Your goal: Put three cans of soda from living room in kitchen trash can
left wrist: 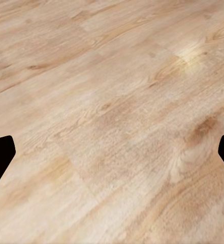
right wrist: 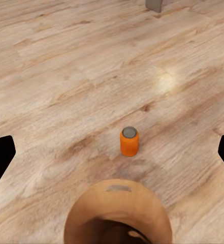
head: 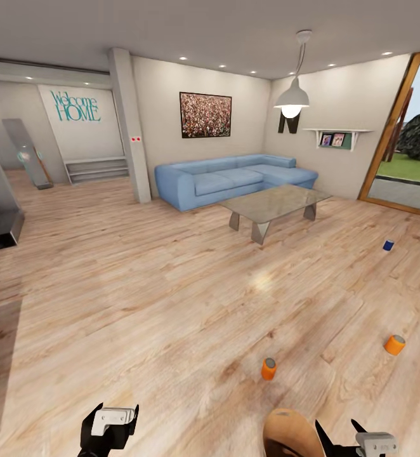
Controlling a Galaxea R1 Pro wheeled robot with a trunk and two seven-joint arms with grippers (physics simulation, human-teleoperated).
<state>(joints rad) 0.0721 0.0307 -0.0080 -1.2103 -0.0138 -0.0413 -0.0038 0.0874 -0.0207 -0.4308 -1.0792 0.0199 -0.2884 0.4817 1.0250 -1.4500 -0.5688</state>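
Head view, your left claw [head: 111, 424] and right claw [head: 368, 441] spread wide near you, tash can [head: 292, 435] beside the right claw, orange can [head: 269, 369] upright just beyond, second orange can [head: 394, 344] right, blue can [head: 388, 245] farther right on the floor [head: 140, 285].

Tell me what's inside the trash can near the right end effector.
In the right wrist view, the trash can shows a glossy orange-brown inner wall and no soda can in the visible part. Its bottom is cut off by the frame. The nearest orange can stands upright on the floor beyond it.
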